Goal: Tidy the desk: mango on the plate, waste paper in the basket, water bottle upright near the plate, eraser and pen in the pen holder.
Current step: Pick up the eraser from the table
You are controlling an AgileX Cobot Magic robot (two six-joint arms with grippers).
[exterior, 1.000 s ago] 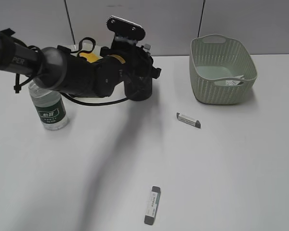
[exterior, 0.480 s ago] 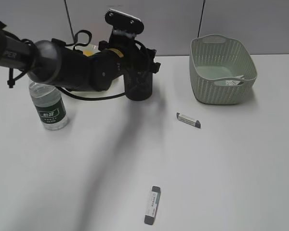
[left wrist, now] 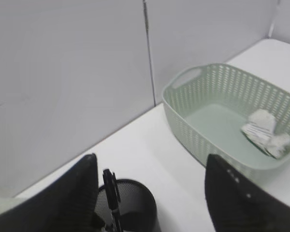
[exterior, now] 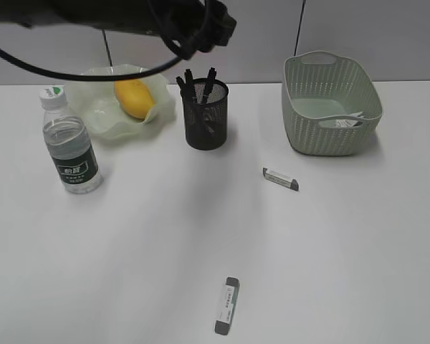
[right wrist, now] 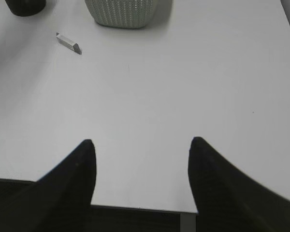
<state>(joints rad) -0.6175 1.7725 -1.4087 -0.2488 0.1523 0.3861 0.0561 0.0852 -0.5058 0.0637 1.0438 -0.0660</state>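
Mango [exterior: 134, 97], smooth and yellow-orange, sits in the pale green wavy-rimmed plate [exterior: 100, 122] near the bench's [exterior: 330, 251] far-left edge. Just in front of the plate the water bottle [exterior: 68, 143] stands upright, white cap on; its dark green label carries white characters too small for me to read. Right of the plate is the black mesh pen holder [exterior: 206, 118] with dark pens [exterior: 201, 86] sticking up out of it. The basket [exterior: 331, 104] stands toward the far-right corner, with the waste paper [left wrist: 266, 133], crumpled white with grey print, lying inside at one end. Two erasers are out on the bare bench: a small grey-tipped one [exterior: 280, 178] in front of the basket, and a longer one [exterior: 227, 305] near the front edge whose sleeve has print I cannot make out.

The left claw [left wrist: 150, 193] hangs released above the pen holder, its dark fingers [left wrist: 232, 198] spread wide with nothing between them. The right claw [right wrist: 141, 183] is likewise spread and empty, over the bench's front-right edge, well apart from everything.
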